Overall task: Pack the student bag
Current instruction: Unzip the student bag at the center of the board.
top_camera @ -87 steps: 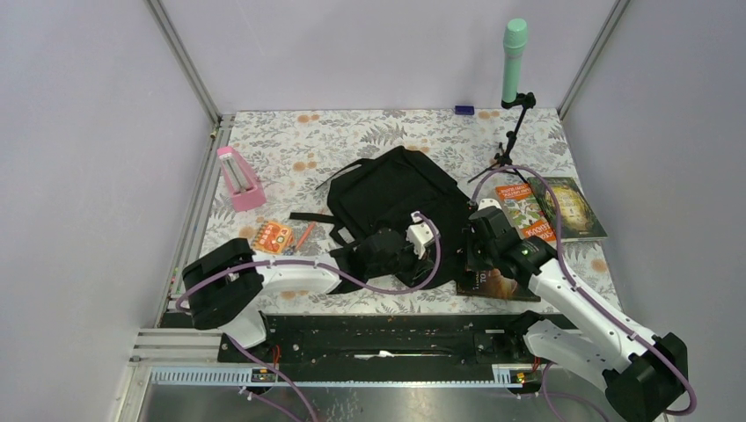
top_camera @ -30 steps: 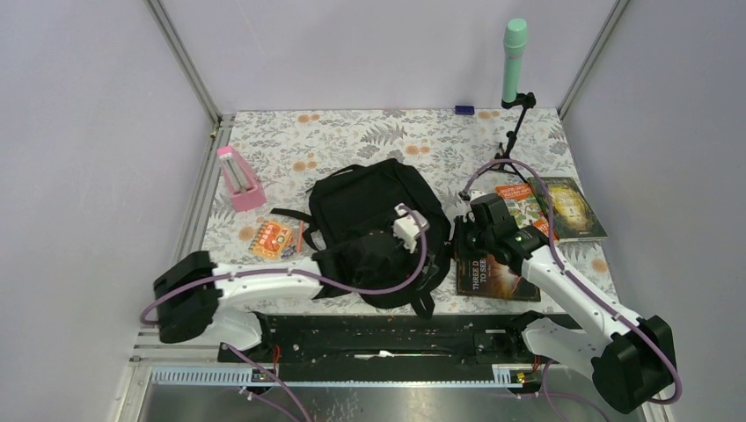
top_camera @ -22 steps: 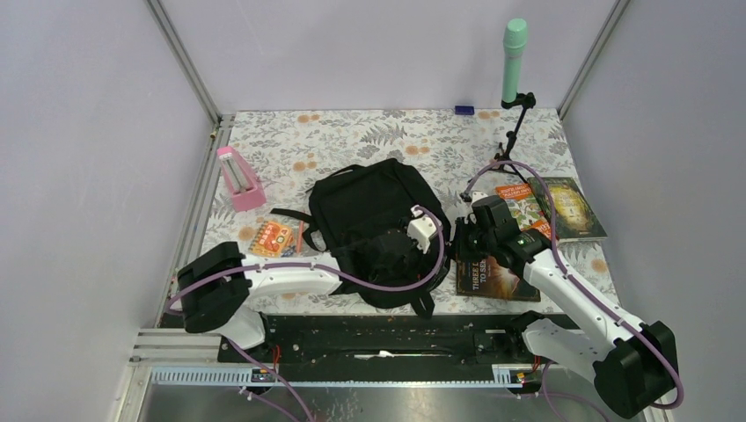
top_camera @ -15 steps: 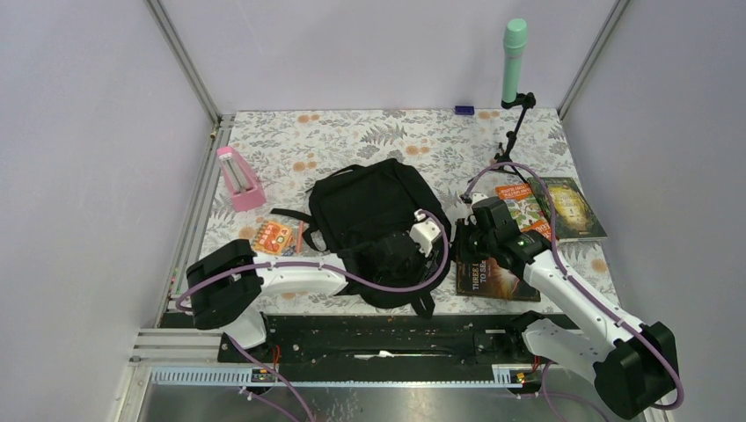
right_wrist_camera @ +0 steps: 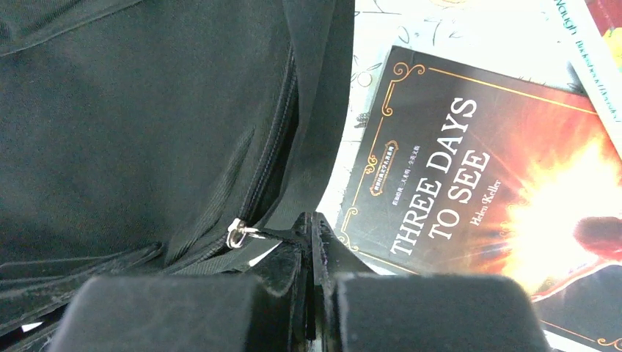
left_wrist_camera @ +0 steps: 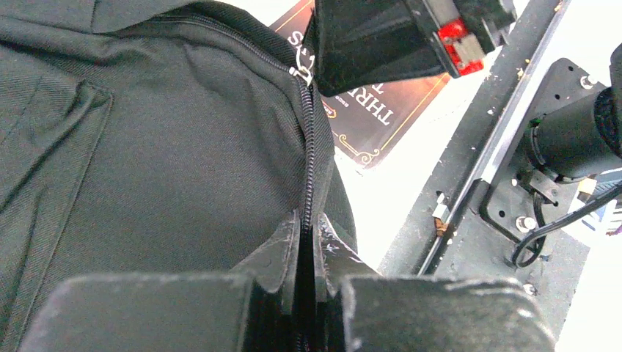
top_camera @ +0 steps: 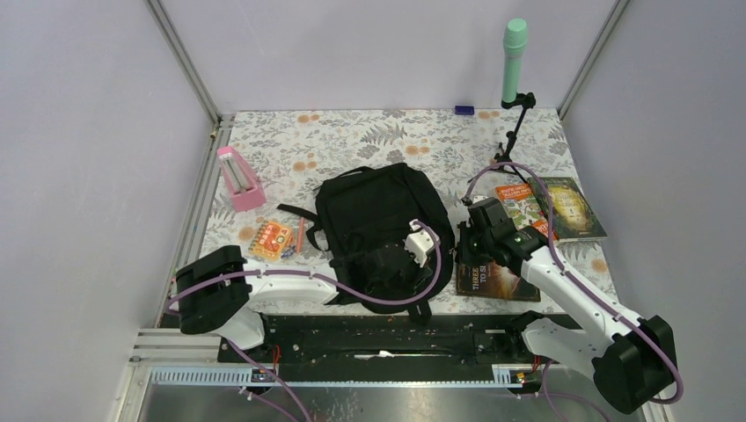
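The student bag (top_camera: 374, 207), a black backpack, lies flat mid-table. My left gripper (top_camera: 387, 264) is at its near edge, shut on the zipper seam (left_wrist_camera: 305, 169), which runs straight out from between the fingertips. At the bag's right side, my right gripper (top_camera: 464, 248) is shut on the black zipper pull tab (right_wrist_camera: 282, 233), whose metal ring (right_wrist_camera: 236, 235) sits just left of the fingertips. In the left wrist view the right gripper's body (left_wrist_camera: 396, 37) shows at the top, beside that same ring (left_wrist_camera: 301, 72).
A dark book, "Three Days to See" (top_camera: 493, 277), lies right of the bag under the right arm. Two more books (top_camera: 550, 207) lie further right. A pink holder (top_camera: 237, 178), an orange packet (top_camera: 271, 237) and a red pen (top_camera: 299, 234) sit left. A green-topped stand (top_camera: 513, 61) is at the back right.
My left gripper is shut on the bag's zipper seam. The bag has shifted slightly right. The right gripper has stayed shut on the pull tab.
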Motion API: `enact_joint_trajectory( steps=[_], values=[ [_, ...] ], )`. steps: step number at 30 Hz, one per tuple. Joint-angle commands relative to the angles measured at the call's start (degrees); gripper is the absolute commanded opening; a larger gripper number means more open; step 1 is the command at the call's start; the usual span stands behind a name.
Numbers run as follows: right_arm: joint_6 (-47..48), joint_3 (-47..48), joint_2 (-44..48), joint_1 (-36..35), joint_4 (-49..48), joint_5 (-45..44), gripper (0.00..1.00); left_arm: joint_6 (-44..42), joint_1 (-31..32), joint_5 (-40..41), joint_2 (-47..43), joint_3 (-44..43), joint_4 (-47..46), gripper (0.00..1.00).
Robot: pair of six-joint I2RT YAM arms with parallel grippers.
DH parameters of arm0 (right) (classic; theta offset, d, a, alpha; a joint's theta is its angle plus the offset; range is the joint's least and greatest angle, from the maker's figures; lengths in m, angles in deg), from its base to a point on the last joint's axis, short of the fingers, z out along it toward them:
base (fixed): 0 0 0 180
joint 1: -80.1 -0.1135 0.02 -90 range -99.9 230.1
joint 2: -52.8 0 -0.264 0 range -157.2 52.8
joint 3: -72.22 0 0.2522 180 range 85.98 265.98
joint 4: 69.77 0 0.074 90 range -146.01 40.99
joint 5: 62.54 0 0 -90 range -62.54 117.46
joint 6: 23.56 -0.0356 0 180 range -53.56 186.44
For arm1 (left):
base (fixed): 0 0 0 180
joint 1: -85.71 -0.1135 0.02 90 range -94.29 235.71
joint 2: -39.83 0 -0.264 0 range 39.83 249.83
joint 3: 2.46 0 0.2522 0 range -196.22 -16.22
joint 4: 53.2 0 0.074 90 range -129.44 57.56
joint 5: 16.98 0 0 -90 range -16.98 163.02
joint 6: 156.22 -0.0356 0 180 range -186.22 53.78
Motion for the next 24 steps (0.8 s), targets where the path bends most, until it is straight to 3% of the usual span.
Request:
enact_joint_trajectory(
  steps=[1, 7, 24],
  values=[
    [2.7, 4.8, -1.5, 0.3, 1.6, -10.2, 0.00, 0.8, 0.8, 1.3, -4.1, 3.5, 1.0, 0.00],
    [4.6, 6.3, -4.3, 0.6, 1.6, -14.4, 0.00, 2.2, 2.0, 1.7, -7.0, 6.1, 1.6, 0.00],
    [6.3, 8.8, -14.8, 2.1, 0.7, -14.4, 0.00, 3.6, 3.6, -1.5, -18.7, 12.9, 7.0, 0.00]
  ],
)
